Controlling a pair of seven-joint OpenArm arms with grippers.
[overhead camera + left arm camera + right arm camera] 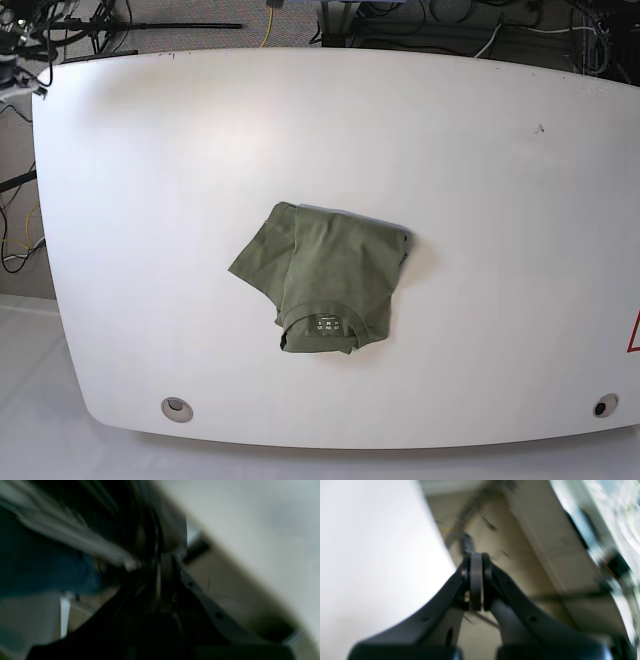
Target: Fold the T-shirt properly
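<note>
Up close, the right gripper (476, 580) has its jaws clenched together on nothing, hanging off the edge of the white table (370, 555), and the left gripper (166, 580), dark and badly blurred in its own wrist view, looks pinched shut as well with no cloth in it. Farther off, only the base view shows the olive-green T-shirt (325, 275), lying in a compact bundle near the middle of the table (500, 200), collar and white label toward the near edge and one sleeve sticking out. Only part of one arm appears there, so I judge the folding done or nearly so; any next move calls for tucking that sleeve in.
</note>
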